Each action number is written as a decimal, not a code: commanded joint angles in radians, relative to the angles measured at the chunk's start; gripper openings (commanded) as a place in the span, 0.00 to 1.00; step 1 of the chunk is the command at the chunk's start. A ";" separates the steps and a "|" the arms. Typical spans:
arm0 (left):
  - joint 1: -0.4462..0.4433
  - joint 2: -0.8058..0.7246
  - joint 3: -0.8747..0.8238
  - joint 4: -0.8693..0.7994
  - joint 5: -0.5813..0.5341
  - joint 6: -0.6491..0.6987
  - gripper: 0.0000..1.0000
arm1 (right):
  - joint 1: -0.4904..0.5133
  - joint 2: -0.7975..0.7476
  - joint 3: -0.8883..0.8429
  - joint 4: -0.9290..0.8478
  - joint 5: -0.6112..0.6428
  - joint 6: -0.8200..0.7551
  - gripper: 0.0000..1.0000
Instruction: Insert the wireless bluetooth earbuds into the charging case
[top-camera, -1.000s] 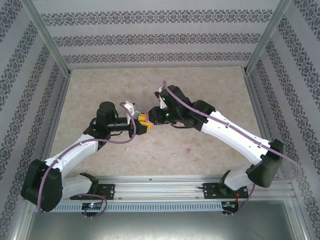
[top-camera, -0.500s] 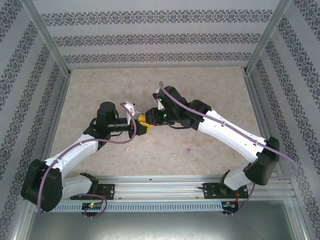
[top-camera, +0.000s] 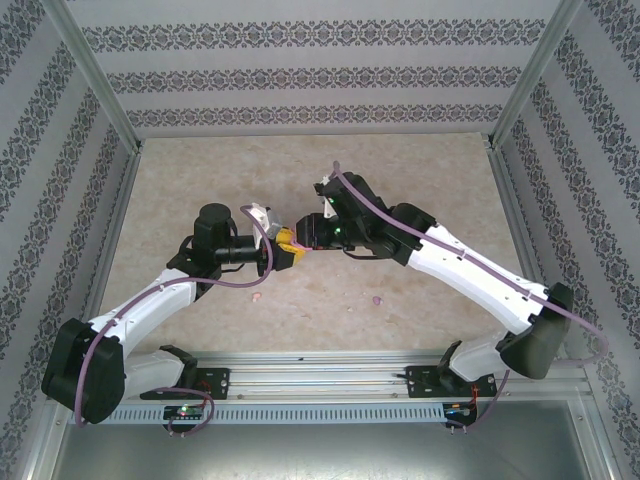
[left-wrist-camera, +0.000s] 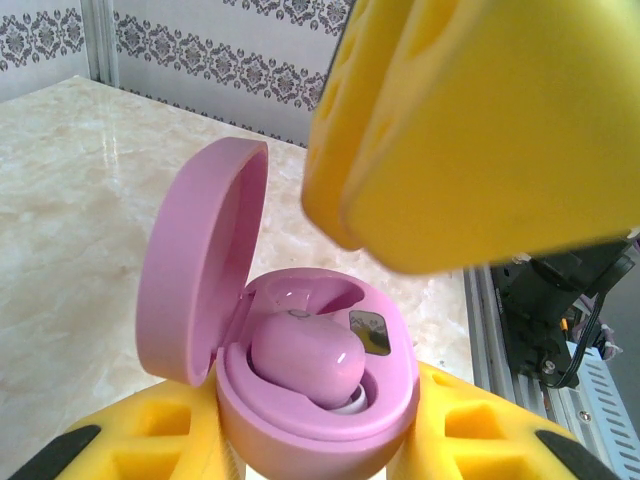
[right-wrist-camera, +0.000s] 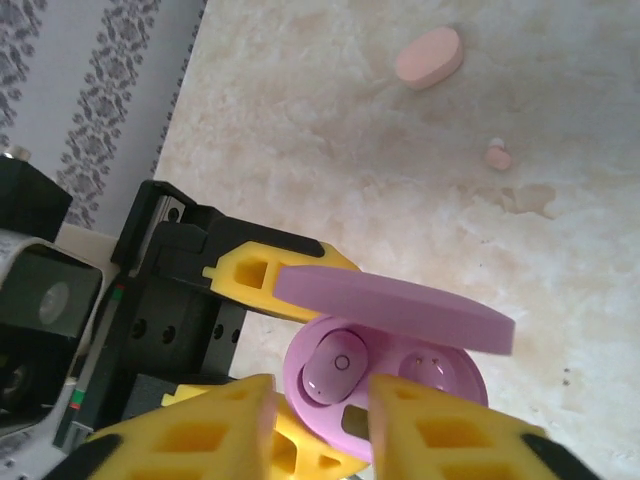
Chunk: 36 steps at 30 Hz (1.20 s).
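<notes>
My left gripper (left-wrist-camera: 315, 445) is shut on a purple charging case (left-wrist-camera: 320, 420), held above the table with its lid (right-wrist-camera: 400, 310) open. One purple earbud (left-wrist-camera: 305, 360) sits in the case's left socket (right-wrist-camera: 335, 365); the other socket (right-wrist-camera: 428, 362) is bare. My right gripper (right-wrist-camera: 320, 425) hovers open right over the case with nothing between its yellow fingers (left-wrist-camera: 480, 130). In the top view the two grippers meet at mid-table, left gripper (top-camera: 286, 252) and right gripper (top-camera: 306, 233). A tiny pale pink earbud (right-wrist-camera: 498, 157) lies on the table.
A salmon-pink oval case (right-wrist-camera: 430, 57) lies shut on the marble tabletop near the pink bud. In the top view, a small pink piece (top-camera: 257, 297) and a small purple piece (top-camera: 377, 298) lie near the front rail (top-camera: 320, 375). Patterned walls enclose the table.
The right gripper nudged left onto the case, then drew back slightly to the right and up. The left arm and the case stayed put.
</notes>
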 joint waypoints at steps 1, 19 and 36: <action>-0.014 -0.021 0.015 0.047 0.010 0.008 0.24 | 0.002 -0.010 -0.031 0.025 0.014 0.021 0.21; -0.014 -0.025 0.005 0.062 -0.020 0.006 0.24 | -0.011 -0.087 -0.059 0.003 0.018 0.052 0.16; -0.014 0.001 -0.012 0.081 -0.030 -0.002 0.24 | -0.246 -0.352 -0.540 -0.158 0.029 0.211 0.22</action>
